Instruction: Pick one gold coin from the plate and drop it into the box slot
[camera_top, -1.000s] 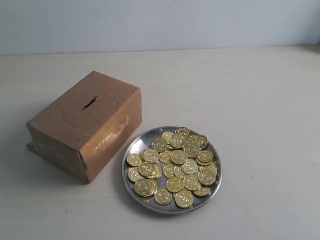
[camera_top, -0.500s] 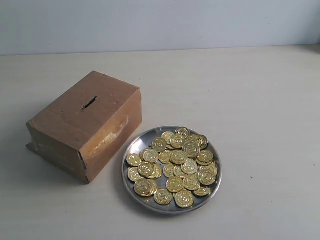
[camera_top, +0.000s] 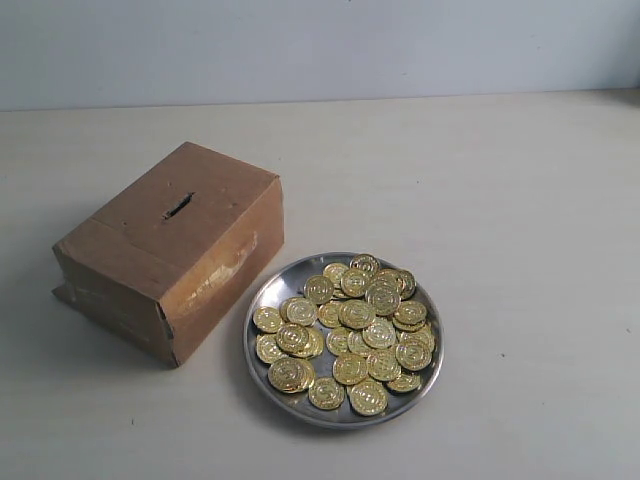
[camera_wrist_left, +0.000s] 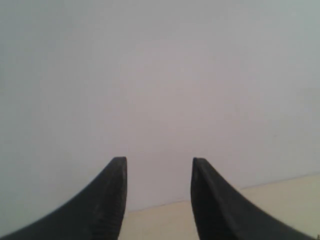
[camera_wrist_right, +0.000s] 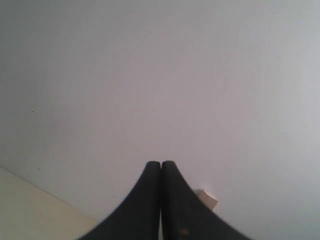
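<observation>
The brown cardboard box (camera_top: 172, 250) stands left of centre on the table, its dark slot (camera_top: 177, 206) on the top face. Just right of it lies the silver plate (camera_top: 262, 296) with several gold coins (camera_top: 350, 325) heaped on it. Neither arm shows in the exterior view. In the left wrist view my left gripper (camera_wrist_left: 159, 162) is open, its dark fingers apart with only a pale wall and the table edge between them. In the right wrist view my right gripper (camera_wrist_right: 160, 164) is shut, fingertips touching, holding nothing, facing a pale wall.
The beige table (camera_top: 500, 200) extends around the box and plate to a pale wall behind. A small pale block (camera_wrist_right: 208, 198) on the wall shows beside the right fingers.
</observation>
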